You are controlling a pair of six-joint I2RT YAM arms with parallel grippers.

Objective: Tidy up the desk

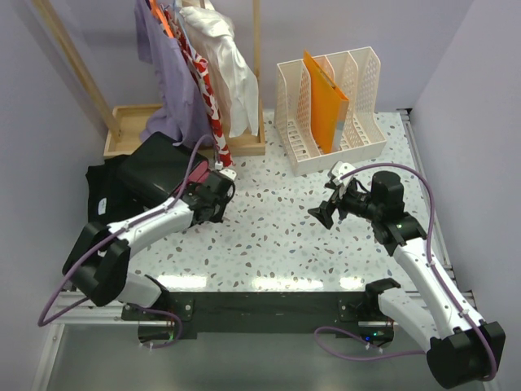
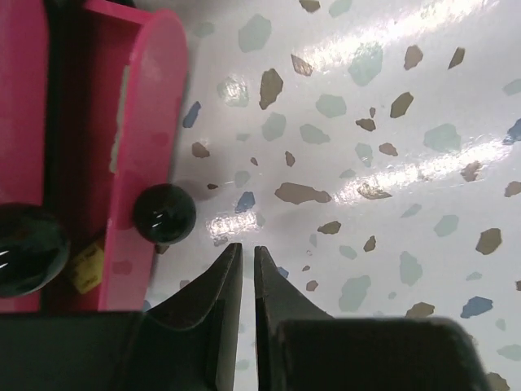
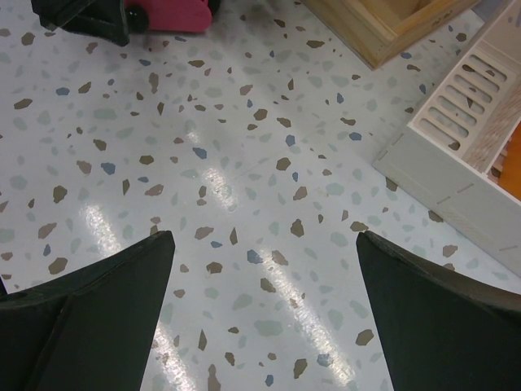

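The desk (image 1: 269, 236) is a white speckled tabletop with a black front edge. My left gripper (image 1: 218, 194) hangs low over its left part, jaws drawn almost together with nothing between them (image 2: 248, 247). Just left of the fingers lies a pink flat-edged object (image 2: 146, 106) with a glossy black ball (image 2: 164, 213) at its rim; the gripper does not touch it. My right gripper (image 1: 324, 213) hovers over bare desk (image 3: 244, 122) right of centre, open wide and empty (image 3: 264, 236). The pink object (image 3: 167, 12) shows far off in the right wrist view.
A white file organizer (image 1: 330, 106) holding an orange folder (image 1: 326, 98) stands at the back right. A wooden clothes rack with hanging garments (image 1: 195, 65) rises from a light wooden tray (image 1: 130, 126) at the back left. A black box (image 1: 155, 167) and dark cloth (image 1: 102, 191) lie at the left edge.
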